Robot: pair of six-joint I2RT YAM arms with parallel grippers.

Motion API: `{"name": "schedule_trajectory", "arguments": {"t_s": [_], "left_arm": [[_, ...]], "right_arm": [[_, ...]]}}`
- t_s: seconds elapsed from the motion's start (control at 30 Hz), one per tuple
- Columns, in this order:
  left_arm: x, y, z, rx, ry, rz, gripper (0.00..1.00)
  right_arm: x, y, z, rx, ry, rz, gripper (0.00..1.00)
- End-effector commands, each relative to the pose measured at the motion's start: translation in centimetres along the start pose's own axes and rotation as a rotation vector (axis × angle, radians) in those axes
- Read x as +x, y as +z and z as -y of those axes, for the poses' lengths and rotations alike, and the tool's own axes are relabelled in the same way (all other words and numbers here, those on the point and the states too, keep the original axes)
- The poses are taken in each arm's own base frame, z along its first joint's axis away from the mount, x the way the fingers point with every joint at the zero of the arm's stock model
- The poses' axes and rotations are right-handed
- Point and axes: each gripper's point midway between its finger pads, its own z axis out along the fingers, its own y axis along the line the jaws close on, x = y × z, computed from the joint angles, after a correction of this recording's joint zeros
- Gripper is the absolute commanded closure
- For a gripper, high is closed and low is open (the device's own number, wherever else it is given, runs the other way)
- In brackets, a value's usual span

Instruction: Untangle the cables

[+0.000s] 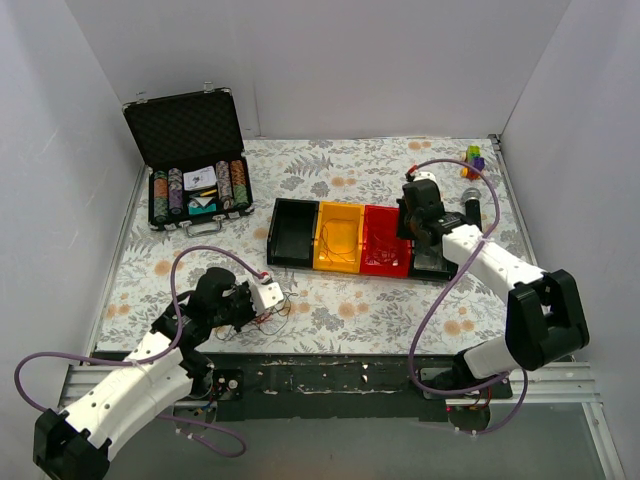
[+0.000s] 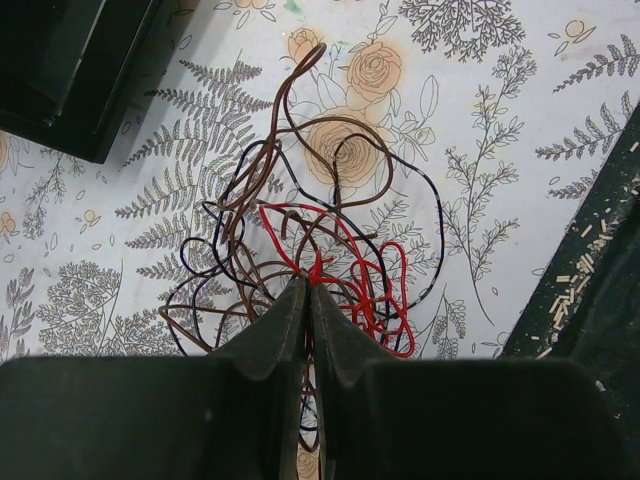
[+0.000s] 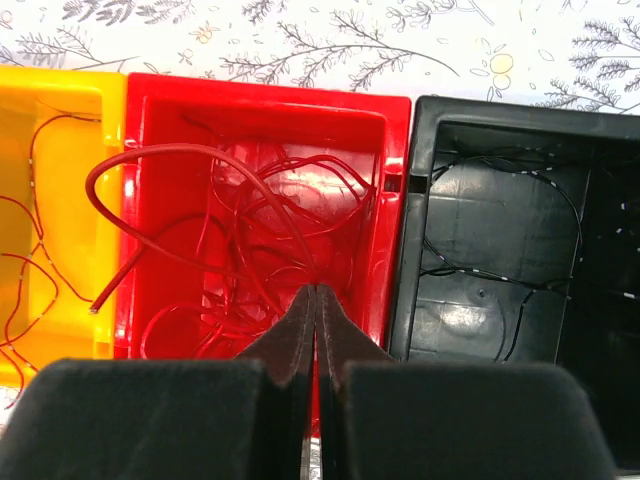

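Note:
The cables point(image 2: 320, 230) lie as a tangle of thin brown, red and dark wires on the floral cloth; from above the cables point(image 1: 283, 313) sit near the table's front left. My left gripper point(image 2: 307, 278) is shut, pinching red strands at the tangle's near side, and appears at the bundle's left edge as the left gripper point(image 1: 272, 303). My right gripper point(image 3: 316, 289) is shut on a single red cable point(image 3: 150, 158) that arcs up over the red bin point(image 3: 398, 200), its free end hanging by the yellow bin point(image 3: 60, 90). From overhead the right gripper point(image 1: 404, 236) hovers above the red bin point(image 1: 378, 262).
Bins stand in a row: black bin point(image 1: 290, 232), yellow bin point(image 1: 338, 262), red, then a black bin point(image 3: 500, 230) holding thin dark wires. More red wires lie in the red and yellow bins. An open poker-chip case point(image 1: 190, 150) is at the back left. A dark rail point(image 2: 600, 260) borders the near edge.

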Motion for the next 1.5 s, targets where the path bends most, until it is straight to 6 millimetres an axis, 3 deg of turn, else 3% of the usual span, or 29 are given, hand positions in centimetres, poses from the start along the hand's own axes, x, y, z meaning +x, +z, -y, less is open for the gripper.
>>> {"name": "schedule_trajectory", "arguments": {"t_s": [0.0, 0.3, 0.43, 0.57, 0.8, 0.97, 1.13, 1.3, 1.47], "left_arm": [[-0.6, 0.0, 0.0, 0.008, -0.006, 0.023, 0.94], [-2.0, -0.4, -0.4, 0.004, -0.013, 0.06, 0.87], [-3.4, -0.9, -0.5, 0.018, -0.015, 0.094, 0.8], [-4.1, -1.1, -0.5, 0.026, -0.011, 0.112, 0.79], [-6.3, -2.0, -1.0, 0.021, -0.03, 0.163, 0.73], [-4.6, -1.4, -1.4, -0.022, -0.042, 0.115, 0.71], [-1.9, -0.7, -1.7, -0.082, -0.073, 0.05, 0.7], [-0.8, -0.2, -1.9, -0.121, -0.127, 0.035, 0.67], [-1.9, -0.3, -2.6, -0.149, -0.169, 0.069, 0.68]], "right_arm": [[0.2, 0.2, 0.0, 0.004, 0.002, -0.004, 0.99], [0.6, 3.3, -0.8, 0.04, -0.028, -0.101, 0.99], [0.8, 3.4, -0.2, 0.111, -0.051, -0.113, 0.99], [-0.6, 2.2, 0.2, 0.143, -0.052, -0.072, 0.92], [-6.0, -1.6, -0.3, 0.132, -0.03, 0.06, 0.63], [-8.2, -4.4, -1.2, 0.081, -0.023, 0.108, 0.51], [-8.2, -7.6, -4.1, 0.012, -0.098, 0.156, 0.43], [-4.9, -9.6, -8.8, -0.133, -0.183, 0.143, 0.39], [-1.3, -10.6, -14.6, -0.335, -0.256, 0.114, 0.39]]}}
